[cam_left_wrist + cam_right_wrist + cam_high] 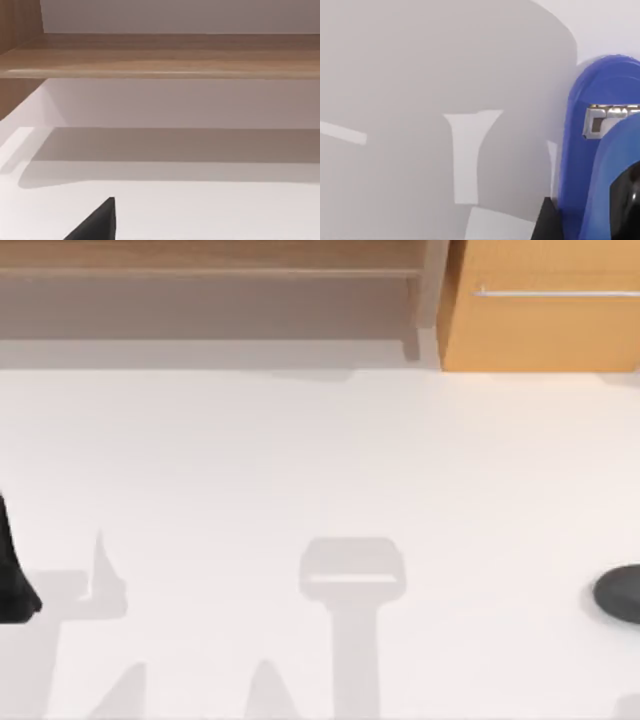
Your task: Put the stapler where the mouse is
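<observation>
White table (300, 460), mouse (620, 594) cut off right, stapler (590, 150) partly visible

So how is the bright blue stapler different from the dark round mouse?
The bright blue stapler is vivid blue with a shiny metal part near its front; the dark rounded mouse is plain grey-black. The stapler has a long arched body, seen close up in the right wrist view; the mouse is a low oval dome at the white table's right edge in the top view. Both have smooth, rounded ends.
</observation>
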Controlling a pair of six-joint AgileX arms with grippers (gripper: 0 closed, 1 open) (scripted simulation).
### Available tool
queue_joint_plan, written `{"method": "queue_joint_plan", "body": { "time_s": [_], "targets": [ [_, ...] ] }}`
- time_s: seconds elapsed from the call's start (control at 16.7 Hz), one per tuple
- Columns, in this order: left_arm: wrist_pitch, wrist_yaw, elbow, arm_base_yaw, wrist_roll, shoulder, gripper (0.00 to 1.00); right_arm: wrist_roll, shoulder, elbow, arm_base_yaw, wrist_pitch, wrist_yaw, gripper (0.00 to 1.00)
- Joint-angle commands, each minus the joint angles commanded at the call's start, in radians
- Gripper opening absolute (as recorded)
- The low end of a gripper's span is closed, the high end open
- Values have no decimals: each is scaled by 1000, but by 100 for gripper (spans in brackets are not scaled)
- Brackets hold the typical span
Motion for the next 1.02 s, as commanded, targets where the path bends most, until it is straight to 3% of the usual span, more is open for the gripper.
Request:
{"method": "queue_joint_plan", "body": {
  "time_s": [0.12, 0.66, 1.02],
  "targets": [
    [0, 0, 0, 0, 0, 0, 100, 0, 0, 0, 0, 0, 0, 0],
    [0, 0, 0, 0, 0, 0, 100, -1, -4, 5, -1, -5, 2, 0],
    [0, 0, 0, 0, 0, 0, 100, -4, -69, 78, -3, -152, 3, 0]
  ]
}}
